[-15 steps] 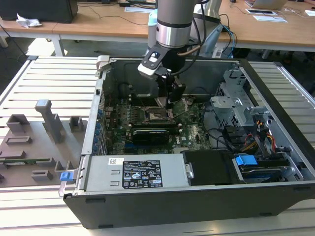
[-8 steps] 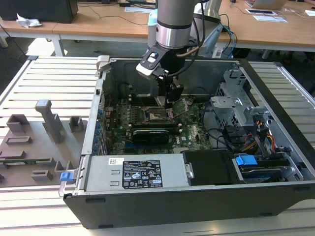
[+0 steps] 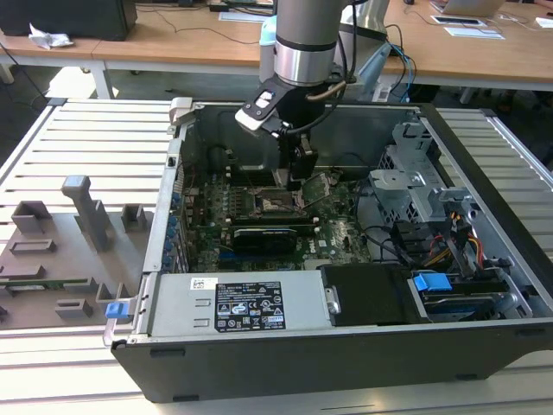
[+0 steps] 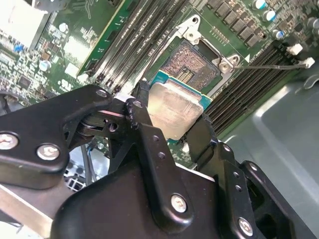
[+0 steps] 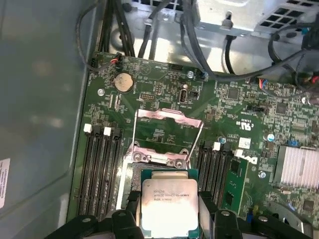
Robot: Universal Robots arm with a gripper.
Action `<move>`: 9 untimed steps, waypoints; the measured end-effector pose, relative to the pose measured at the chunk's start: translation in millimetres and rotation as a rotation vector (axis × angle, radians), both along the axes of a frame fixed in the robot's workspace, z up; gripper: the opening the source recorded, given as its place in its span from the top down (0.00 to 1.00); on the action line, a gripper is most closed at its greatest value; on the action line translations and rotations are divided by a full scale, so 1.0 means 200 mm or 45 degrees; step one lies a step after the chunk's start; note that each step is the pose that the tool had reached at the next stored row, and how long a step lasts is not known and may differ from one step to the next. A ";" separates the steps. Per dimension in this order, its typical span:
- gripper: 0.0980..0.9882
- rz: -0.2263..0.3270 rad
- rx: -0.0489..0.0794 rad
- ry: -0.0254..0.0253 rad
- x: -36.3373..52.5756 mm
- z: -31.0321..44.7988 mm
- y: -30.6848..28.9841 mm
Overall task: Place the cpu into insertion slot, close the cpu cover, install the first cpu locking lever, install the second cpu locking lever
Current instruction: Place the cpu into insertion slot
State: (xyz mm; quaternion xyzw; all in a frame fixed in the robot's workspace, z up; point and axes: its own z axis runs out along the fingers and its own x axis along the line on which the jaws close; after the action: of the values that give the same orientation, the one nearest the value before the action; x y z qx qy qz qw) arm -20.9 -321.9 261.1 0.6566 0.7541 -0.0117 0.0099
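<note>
Exterior view, from its left: grey plastic fixture blocks (image 3: 82, 229) sit on a slatted metal tabletop (image 3: 95, 121). Next comes an open PC case (image 3: 346, 363) w/ its power supply (image 3: 233, 307) along the near wall. Mid-frame the arm points down into the case, gripper (image 3: 296, 177) just above the motherboard (image 3: 259, 226); from here we can't make out what it carries. Toward the exterior view's right are a metal drive cage (image 3: 415, 186) and a tangle of cables (image 3: 449, 246).

The second wrist view gives the close-up. We see the cpu (image 4: 175, 110), silver top up, pinched at two opposite edges between the black fingers (image 4: 144, 119). The gripper is closed only to the chip's width. The cpu hangs at the edge of the bare socket (image 4: 192, 62), not seated; how high, we can't tell. Gripper linkage in the foreground hides the board beneath.

The first wrist view adds the cpu cover (image 5: 169, 115), flipped open beyond the socket, plus a coin cell (image 5: 123, 82). There the fingers are cut off at the frame edge.
</note>
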 end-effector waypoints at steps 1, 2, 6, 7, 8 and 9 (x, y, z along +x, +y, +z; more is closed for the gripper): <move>0.50 -0.017 0.000 0.0000 0.000 0.000 0.000; 0.50 -0.042 0.000 0.0000 0.000 0.000 0.000; 0.50 -0.106 0.000 0.0000 0.000 -0.001 0.000; 0.50 -0.118 0.000 0.0000 0.000 -0.001 0.000; 0.50 -0.143 0.000 0.0000 0.000 -0.001 0.000; 0.50 -0.163 0.000 0.0000 0.000 -0.001 0.000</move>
State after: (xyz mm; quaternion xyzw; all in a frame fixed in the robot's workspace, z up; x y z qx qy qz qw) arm -20.9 -321.9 260.9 0.7036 0.7104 -0.0124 0.0091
